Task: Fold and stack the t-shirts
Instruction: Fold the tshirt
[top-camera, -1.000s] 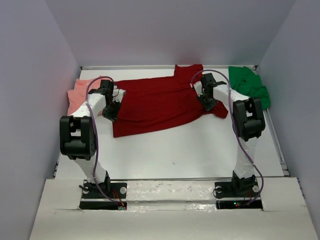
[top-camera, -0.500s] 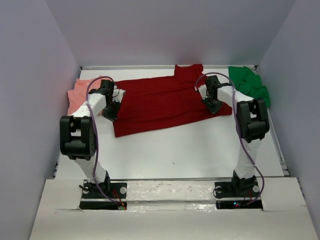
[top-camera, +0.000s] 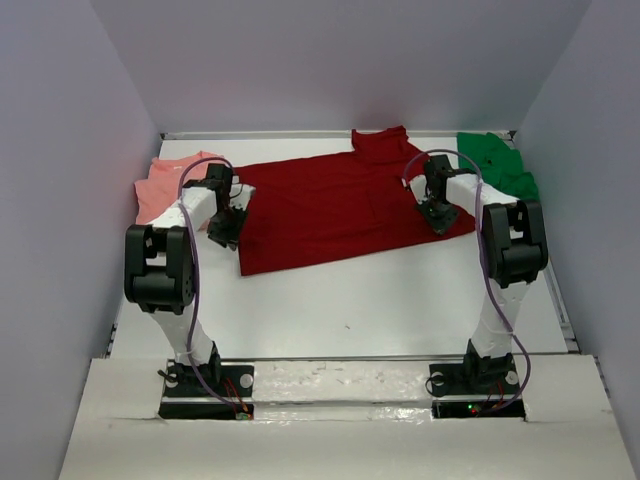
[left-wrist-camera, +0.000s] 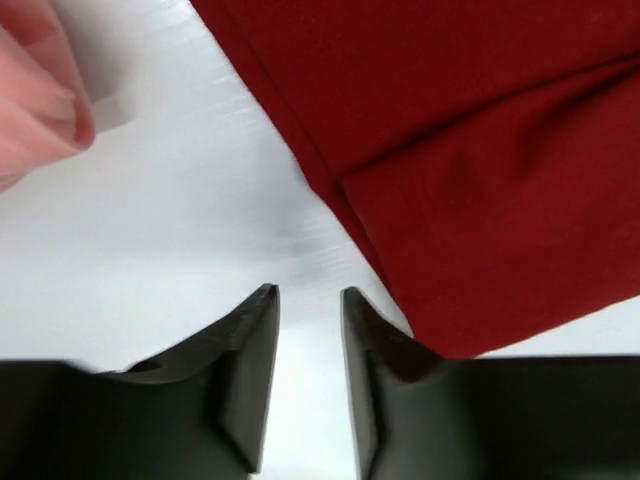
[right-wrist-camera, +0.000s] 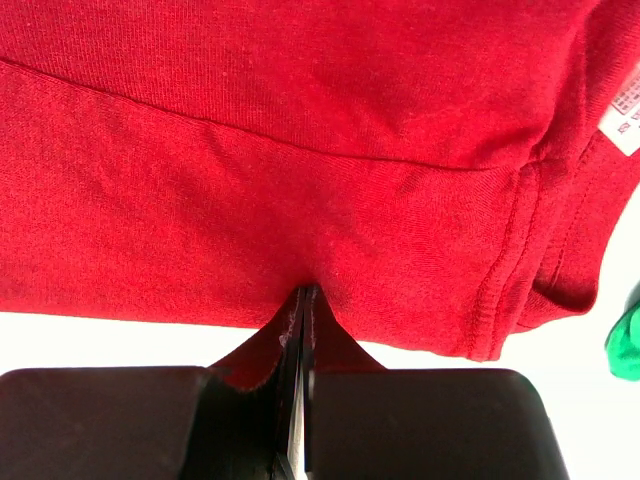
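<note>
Bench (top-camera: 350, 300) in white runs from the arm bases to the far wall. The dark red t-shirt (top-camera: 330, 205) covers most of its far half, spread flat and lying at a slant, with its left corner nearer than its right and one flap reaching the far edge. The left arm (top-camera: 160, 270) leans out toward the shirt's left side, and the right arm (top-camera: 510, 250) toward its right side. The salmon pink t-shirt (top-camera: 165, 185) lies bunched at the far left, just beyond the left arm's wrist and apart from the red cloth, with bare bench between them in the left wrist view. The bright green t-shirt (top-camera: 495, 165) sits crumpled in the far right corner, just beside the red shirt's right end. The left pincer (top-camera: 225, 232) hangs over the red shirt's near-left corner. Its fingers (left-wrist-camera: 250, 350) stand a narrow gap apart with only white bench between them, and the cloth's corner lies just by the right-hand finger, so it grips nothing. The right pincer (top-camera: 440, 218) is pressed closed on the near edge of the dark red t-shirt, with the fabric puckering up to the point where the fingers (right-wrist-camera: 340, 350) meet. A small white label (right-wrist-camera: 628, 110) shows at the shirt's right end, beside a stitched hem.
</note>
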